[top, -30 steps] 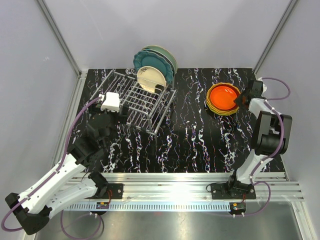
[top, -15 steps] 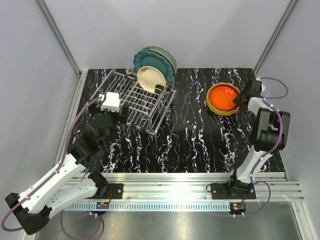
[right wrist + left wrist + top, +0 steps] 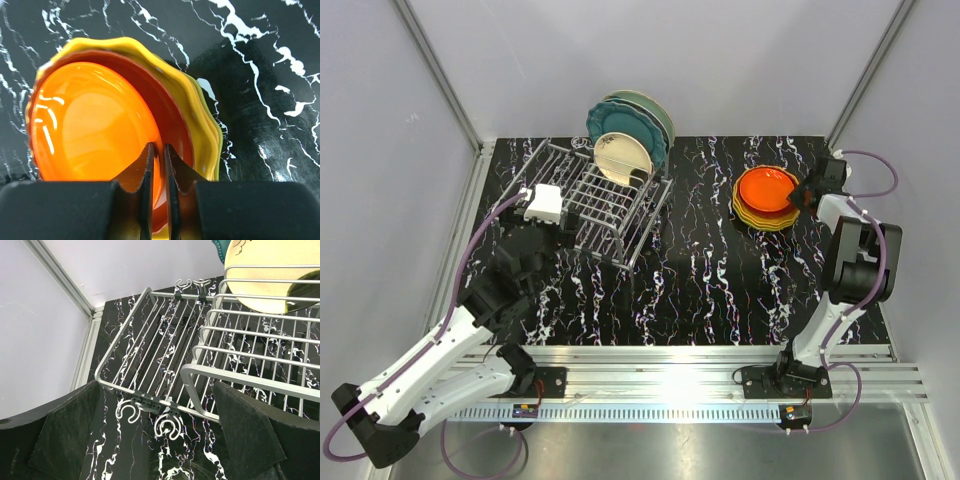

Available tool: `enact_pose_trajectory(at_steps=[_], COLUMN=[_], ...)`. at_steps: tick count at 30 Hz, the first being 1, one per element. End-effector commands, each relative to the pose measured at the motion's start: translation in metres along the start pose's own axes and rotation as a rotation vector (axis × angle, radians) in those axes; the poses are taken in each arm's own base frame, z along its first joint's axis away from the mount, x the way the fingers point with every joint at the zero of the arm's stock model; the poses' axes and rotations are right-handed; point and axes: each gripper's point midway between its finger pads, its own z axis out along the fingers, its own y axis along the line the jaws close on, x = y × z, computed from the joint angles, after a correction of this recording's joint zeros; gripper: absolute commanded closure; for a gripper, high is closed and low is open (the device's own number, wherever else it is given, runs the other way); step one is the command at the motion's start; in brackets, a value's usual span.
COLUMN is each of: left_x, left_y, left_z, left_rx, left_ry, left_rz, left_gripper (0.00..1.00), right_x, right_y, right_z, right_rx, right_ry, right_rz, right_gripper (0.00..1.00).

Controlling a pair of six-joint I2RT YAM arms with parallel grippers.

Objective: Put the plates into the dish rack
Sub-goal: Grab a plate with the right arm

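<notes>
- Top external: the dish rack (image 3: 600, 205) stands at the far left of the black marbled tabletop (image 3: 700, 290). Three plates are already upright at its back end: a mint green plate (image 3: 660, 112), a teal plate (image 3: 610, 122) and a cream plate (image 3: 623, 155). Well apart on the right lies the stack, with the red-orange plate (image 3: 765, 188) on top and the right claw (image 3: 806, 194) at its right edge.
- Left wrist: the left claw (image 3: 157, 405) is spread wide and holds nothing, hovering just off the rack's near corner. The slot bars ahead look free.
- Right wrist: the right claw (image 3: 159, 170) is drawn narrow, with the rim of the red-orange plate in the slit between its fingers. A darker red-brown plate (image 3: 200, 112) sits directly under it.
- Handling, as I judge it: these plates look stiff, glossy and breakable. The smooth rim is the only place to take hold, so that pinch must be firm. A glazed edge could slip or swing as it lifts, and it needs turning upright for the bars.
</notes>
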Motion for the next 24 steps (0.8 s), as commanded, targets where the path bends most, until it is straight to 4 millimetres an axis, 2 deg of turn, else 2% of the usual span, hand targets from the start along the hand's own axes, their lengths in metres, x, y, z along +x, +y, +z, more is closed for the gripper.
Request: enact_pose_trajectory(at_steps=[1, 10, 13, 16, 21, 22, 24], left_x=[-0.009, -0.011, -0.012, -0.013, -0.014, -0.014, -0.013], left_y=[0.0, 0.003, 0.004, 0.005, 0.006, 0.006, 0.007], left_z=[0.001, -0.002, -0.002, -0.003, -0.004, -0.004, -0.004], left_rx=[0.001, -0.005, -0.004, -0.004, -0.007, -0.009, -0.01], left_ry=[-0.029, -0.04, -0.043, -0.046, -0.048, -0.048, -0.049], left_rz=[-0.036, -0.049, -0.054, -0.056, -0.061, -0.061, -0.06], left_gripper=[0.01, 0.01, 0.01, 0.01, 0.01, 0.01, 0.01], right_x=[-0.036, -0.044, -0.049, -0.046, -0.045, -0.045, -0.037], right_y=[0.024, 0.039, 0.048, 0.053, 0.077, 0.092, 0.106], right_z=[-0.028, -0.08, -0.105, -0.12, -0.16, -0.176, -0.19], right_rx=[-0.074, -0.145, -0.19, -0.21, -0.293, -0.339, -0.385], right_ry=[-0.089, -0.141, -0.17, -0.173, -0.211, -0.24, -0.269], right_rz=[-0.016, -0.02, -0.028, -0.038, -0.082, -0.109, -0.177], right_gripper=[1.0, 1.0, 1.0, 1.0, 1.0, 1.0, 1.0])
